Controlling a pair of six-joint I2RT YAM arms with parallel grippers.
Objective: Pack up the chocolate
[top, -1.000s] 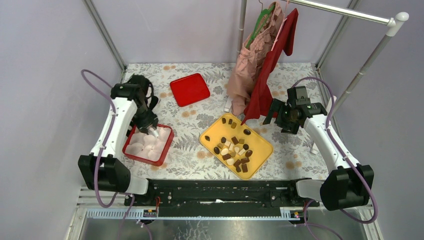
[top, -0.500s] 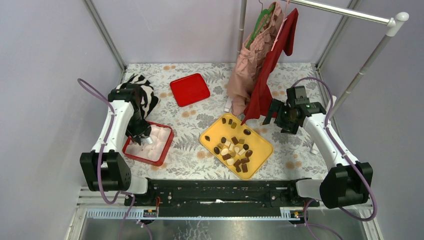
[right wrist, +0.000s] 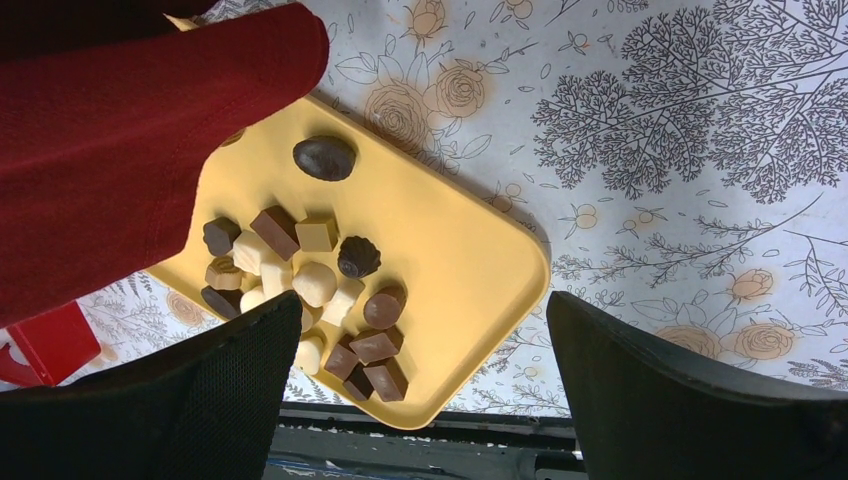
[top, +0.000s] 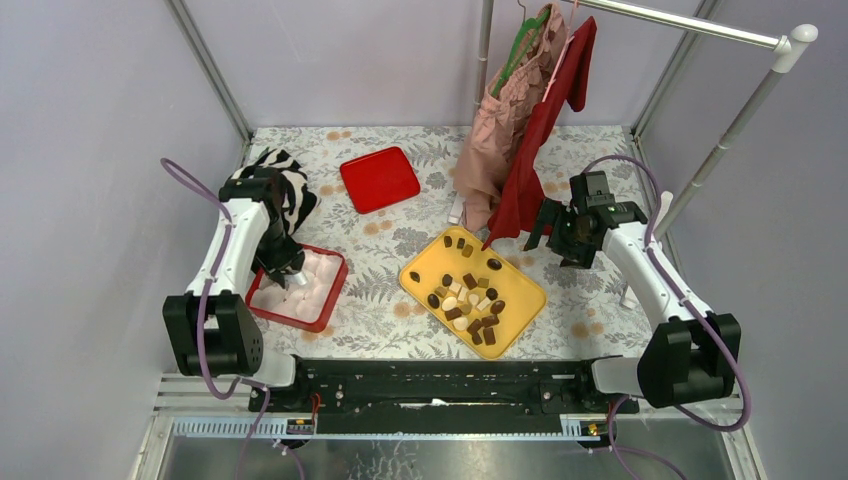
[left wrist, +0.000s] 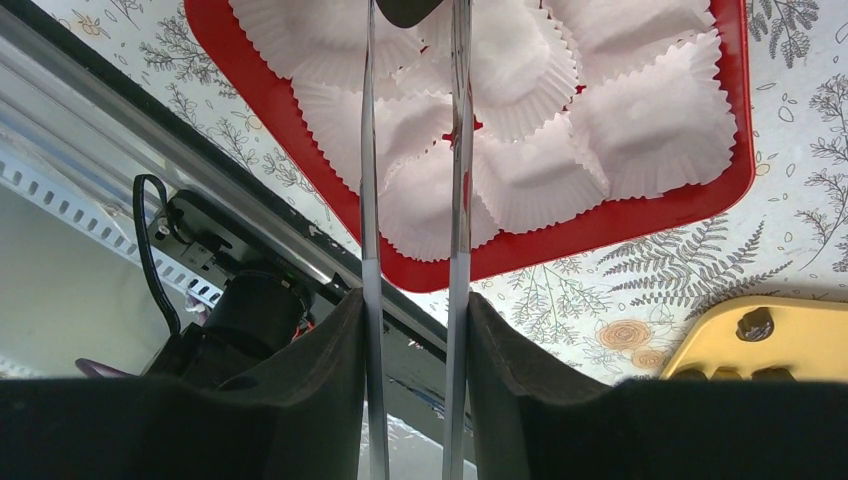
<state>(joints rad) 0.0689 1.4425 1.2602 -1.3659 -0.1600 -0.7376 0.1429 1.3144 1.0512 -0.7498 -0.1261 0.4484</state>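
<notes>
Worktop holdings, as we find them:

1. Yellow tray (top: 522, 292), set cornerwise a little to 3 o'clock of the worktop's centre. It carries the chocolate (top: 468, 302): dark, tan and cream pieces, most heaped toward the tray's 6 o'clock corner, a few loose toward 12 o'clock.
2. Red box (left wrist: 620, 215), at 9 o'clock of the tray and well apart from it, filled with white pleated paper cups (left wrist: 530, 170). We see no chocolate lying in any cup.
3. Left pincer (top: 290, 272), over the box. Its two long thin blades stand partly closed on a dark piece (left wrist: 405, 10), which is cut off by the frame edge, above the cups.
4. Right pincer (top: 560, 236), at 2 o'clock of the tray. Its jaws are spread wide with nothing between them, and it hangs above the tray's edge.
5. Flat red lid (top: 378, 178), at 11 o'clock of the tray.
6. Red garment (top: 545, 120) and pink garment (top: 500, 120), hanging at 12 o'clock. The red hem overlaps the tray's far corner in the wrist view.
7. Striped cloth (top: 292, 182), at 10 o'clock, behind the left arm.
</notes>
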